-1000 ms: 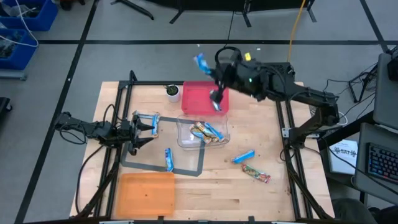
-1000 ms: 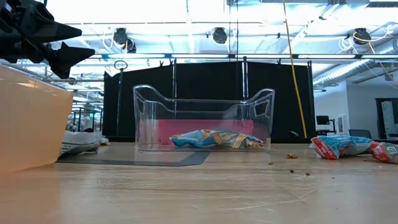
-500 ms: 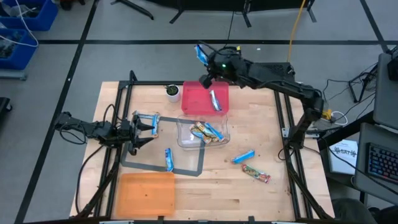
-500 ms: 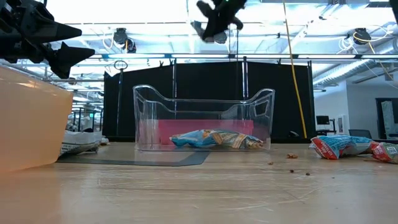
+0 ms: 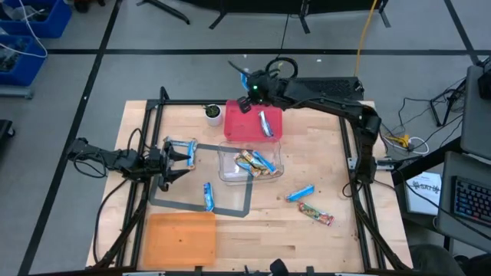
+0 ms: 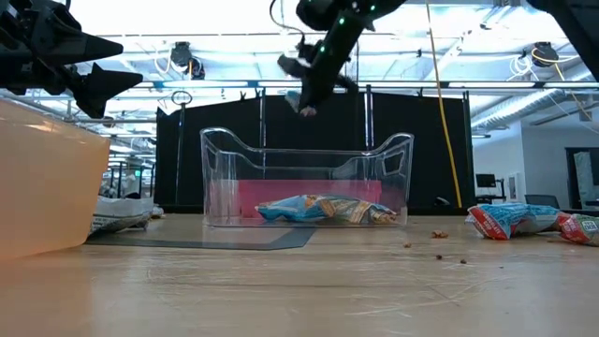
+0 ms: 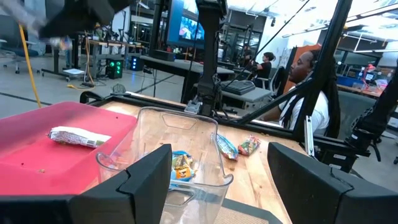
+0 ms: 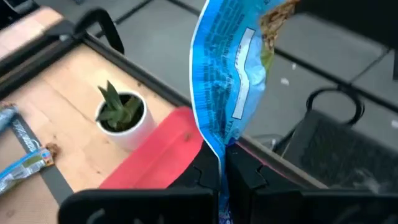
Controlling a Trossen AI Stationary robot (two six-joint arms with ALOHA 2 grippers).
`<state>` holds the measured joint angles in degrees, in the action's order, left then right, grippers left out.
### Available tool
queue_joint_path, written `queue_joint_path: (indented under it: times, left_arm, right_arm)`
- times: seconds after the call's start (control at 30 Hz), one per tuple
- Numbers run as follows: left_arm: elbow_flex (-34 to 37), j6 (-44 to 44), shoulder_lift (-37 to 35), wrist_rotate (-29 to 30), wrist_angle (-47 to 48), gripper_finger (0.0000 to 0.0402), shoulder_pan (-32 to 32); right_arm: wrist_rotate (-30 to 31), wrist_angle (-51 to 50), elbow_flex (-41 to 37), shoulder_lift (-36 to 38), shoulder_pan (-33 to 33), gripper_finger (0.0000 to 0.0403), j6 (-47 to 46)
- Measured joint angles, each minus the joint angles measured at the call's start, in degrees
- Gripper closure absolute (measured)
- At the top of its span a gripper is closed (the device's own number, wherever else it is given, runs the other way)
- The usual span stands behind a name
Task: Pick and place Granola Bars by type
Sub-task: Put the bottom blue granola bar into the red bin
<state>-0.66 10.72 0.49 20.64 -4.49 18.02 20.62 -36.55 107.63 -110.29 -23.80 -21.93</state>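
Right wrist view: right tool (image 8: pixel 222 163) clenched on a blue granola bar (image 8: pixel 229 74) by its crimped end, above the red tray (image 8: pixel 163 152). Light, floppy, prob. slick foil; pinch seam.

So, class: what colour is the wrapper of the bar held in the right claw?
Shiny blue with white print; the granola bar shows best in the right wrist view.
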Motion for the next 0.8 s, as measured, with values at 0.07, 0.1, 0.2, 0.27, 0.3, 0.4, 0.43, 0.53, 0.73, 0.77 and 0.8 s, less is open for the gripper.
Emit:
queue_joint_path:
  times: [0.07, 0.1, 0.2, 0.27, 0.3, 0.4, 0.43, 0.53, 0.73, 0.77, 0.8]
  left_arm:
    - [0.0, 0.0, 0.0, 0.0, 0.0, 0.0133, 0.0]
    - [0.0, 0.0, 0.0, 0.0, 0.0, 0.0133, 0.0]
    - [0.0, 0.0, 0.0, 0.0, 0.0, 0.0133, 0.0]
    - [0.0, 0.0, 0.0, 0.0, 0.0, 0.0133, 0.0]
    - [0.0, 0.0, 0.0, 0.0, 0.0, 0.0133, 0.0]
    - [0.0, 0.0, 0.0, 0.0, 0.0, 0.0133, 0.0]
    - [0.0, 0.0, 0.0, 0.0, 0.0, 0.0133, 0.0]
    - [0.0, 0.0, 0.0, 0.0, 0.0, 0.0133, 0.0]
    - [0.0, 0.0, 0.0, 0.0, 0.0, 0.0133, 0.0]
    - [0.0, 0.0, 0.0, 0.0, 0.0, 0.0133, 0.0]
    - [0.0, 0.0, 0.0, 0.0, 0.0, 0.0133, 0.0]
  right_arm:
    - [-0.1, -0.8, 0.0, -1.4, 0.0, 0.0403, -1.6]
    - [-0.8, -1.2, 0.0, -1.9, 0.0, 0.0403, -2.5]
    - [-2.8, -2.5, 0.0, -3.3, 0.0, 0.0403, -5.1]
    - [-3.3, -3.3, -1.1, -3.4, -0.1, 0.0403, -6.5]
    - [-3.4, -3.2, -2.0, -3.4, -0.1, 0.0403, -7.3]
    - [-3.7, -2.8, -5.0, -3.3, -0.1, 0.0403, -9.9]
    - [-4.3, -2.8, -6.1, -3.3, -0.1, 0.0403, -10.8]
    - [-7.0, -2.5, -8.8, -3.4, -0.1, 0.0403, -12.9]
    - [-9.8, 0.6, -12.9, -3.4, -0.1, 0.0403, -14.9]
    - [-10.3, 1.6, -13.5, -3.3, -0.1, 0.0403, -15.0]
    - [-10.3, 2.3, -14.2, -3.3, -0.1, 0.0403, -15.0]
